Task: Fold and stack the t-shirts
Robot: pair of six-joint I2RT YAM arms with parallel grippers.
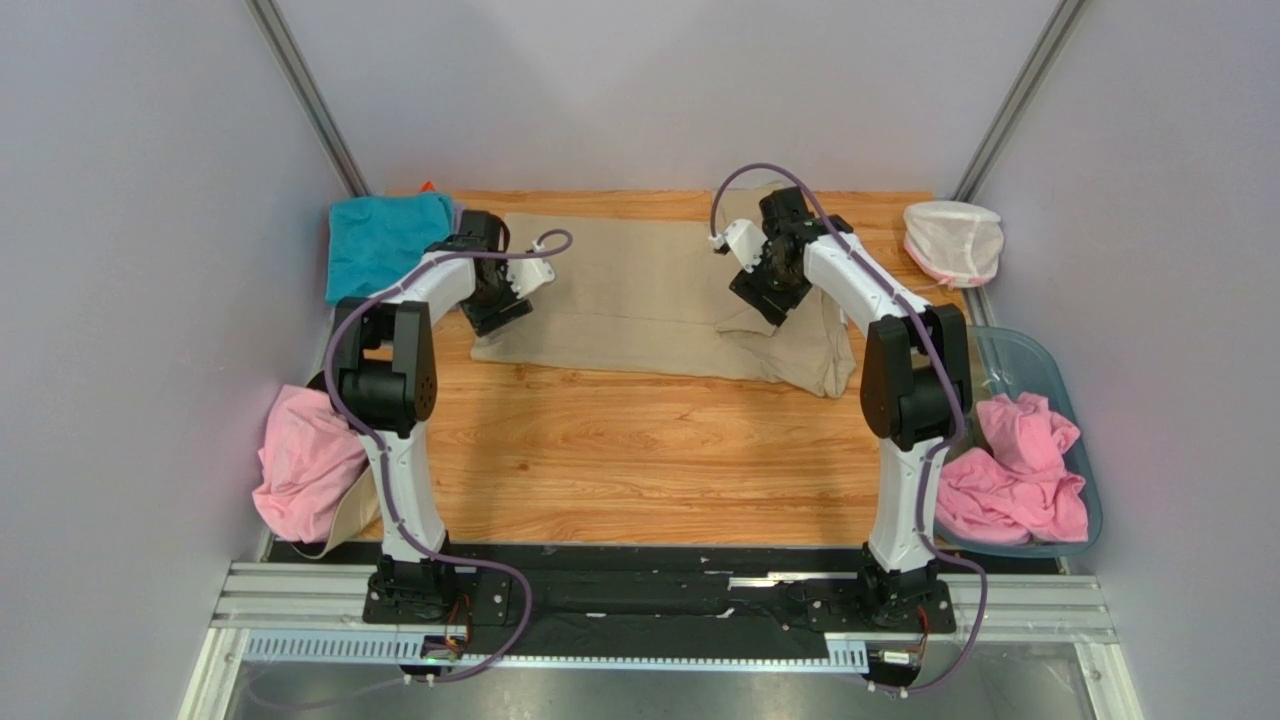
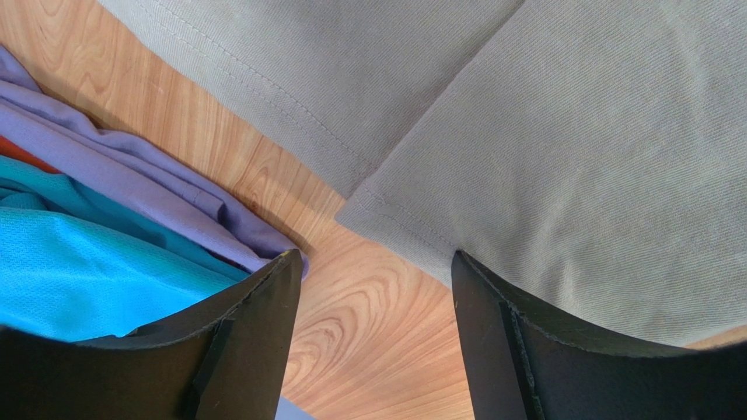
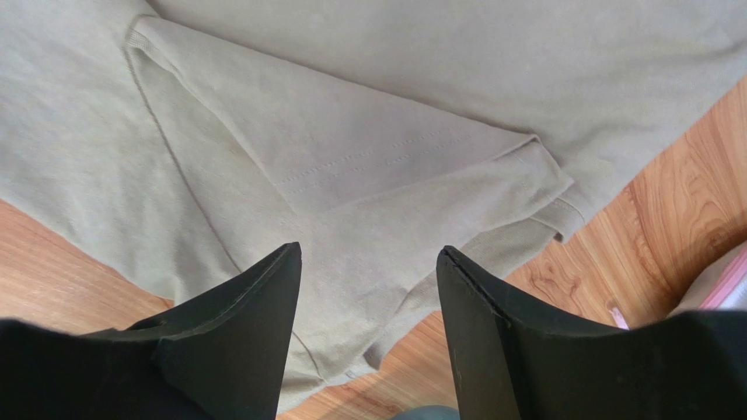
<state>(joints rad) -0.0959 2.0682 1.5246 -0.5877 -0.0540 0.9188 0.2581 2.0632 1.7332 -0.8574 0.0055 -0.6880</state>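
Note:
A large tan-beige t-shirt (image 1: 661,293) lies spread across the far part of the wooden table (image 1: 646,450), partly folded. My left gripper (image 1: 504,308) hovers at its left edge, open, with bare wood between the fingers (image 2: 263,341) and the shirt's hem corner (image 2: 386,201) just ahead. My right gripper (image 1: 763,293) hangs over the shirt's right side, open and empty, above a folded sleeve (image 3: 368,175). A teal t-shirt (image 1: 379,240) lies folded at the far left, on a lilac one (image 2: 131,175). Pink t-shirts lie bunched at the left edge (image 1: 308,458) and in the tub (image 1: 1022,473).
A clear bluish plastic tub (image 1: 1037,360) stands at the right edge of the table. A small white net pouch (image 1: 953,240) sits at the far right corner. Grey walls close in on three sides. The arm bases stand on a black rail (image 1: 661,593) in front.

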